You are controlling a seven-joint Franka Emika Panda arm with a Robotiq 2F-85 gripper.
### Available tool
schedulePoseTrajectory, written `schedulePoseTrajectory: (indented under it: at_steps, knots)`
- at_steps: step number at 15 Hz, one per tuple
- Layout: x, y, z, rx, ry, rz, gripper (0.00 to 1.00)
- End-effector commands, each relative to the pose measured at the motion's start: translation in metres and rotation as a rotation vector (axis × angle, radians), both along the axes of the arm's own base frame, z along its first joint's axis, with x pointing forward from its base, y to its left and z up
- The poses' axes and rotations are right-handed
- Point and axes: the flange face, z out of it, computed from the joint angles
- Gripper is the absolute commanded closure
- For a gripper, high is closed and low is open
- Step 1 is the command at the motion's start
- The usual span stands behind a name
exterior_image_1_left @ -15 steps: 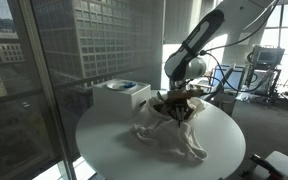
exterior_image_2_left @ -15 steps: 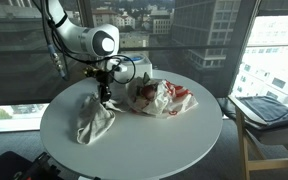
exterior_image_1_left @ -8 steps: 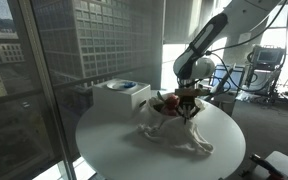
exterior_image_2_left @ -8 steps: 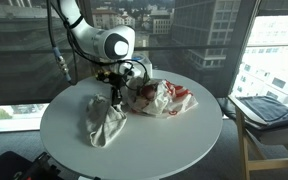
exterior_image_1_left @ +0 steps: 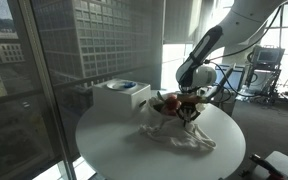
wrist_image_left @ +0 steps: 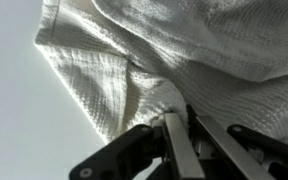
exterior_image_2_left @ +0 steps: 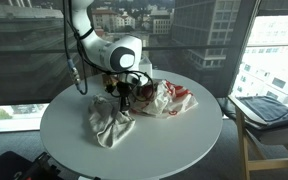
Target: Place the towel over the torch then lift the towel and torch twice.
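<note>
A cream towel [exterior_image_2_left: 110,122] hangs from my gripper [exterior_image_2_left: 123,99] and trails in folds on the round white table [exterior_image_2_left: 169,140]. It also shows in an exterior view [exterior_image_1_left: 184,135] under my gripper [exterior_image_1_left: 190,112]. In the wrist view the towel [wrist_image_left: 174,60] fills the frame, and my gripper [wrist_image_left: 184,135] is shut on a pinch of its cloth. The torch is not visible in any view.
A crumpled white and red bag [exterior_image_2_left: 164,97] lies on the table beside the towel, seen also in an exterior view [exterior_image_1_left: 165,102]. A white box [exterior_image_1_left: 120,97] with a blue-rimmed object stands at the table's edge by the window. A chair [exterior_image_2_left: 264,110] stands off the table.
My gripper has carried the towel sideways across the table towards the white and red bag. The towel drags along, still held.
</note>
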Motion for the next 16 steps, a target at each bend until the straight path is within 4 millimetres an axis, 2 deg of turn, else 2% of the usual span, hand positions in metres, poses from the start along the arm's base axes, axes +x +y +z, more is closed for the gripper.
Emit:
schedulePoseTrajectory:
  at_steps: [1,5,8,11,13,16]
  knots:
    - [-0.003,0.01,0.014,-0.042,0.007,0.16,0.53]
    - [-0.015,0.025,0.046,-0.069,0.073,0.378,0.22]
    - [-0.009,0.043,0.068,-0.065,0.094,0.541,0.01]
    - [-0.001,0.068,0.074,-0.003,0.071,0.692,0.0]
    - [0.006,0.087,0.069,0.033,0.062,0.798,0.0]
    - [0.018,0.097,0.055,0.039,0.09,0.892,0.01]
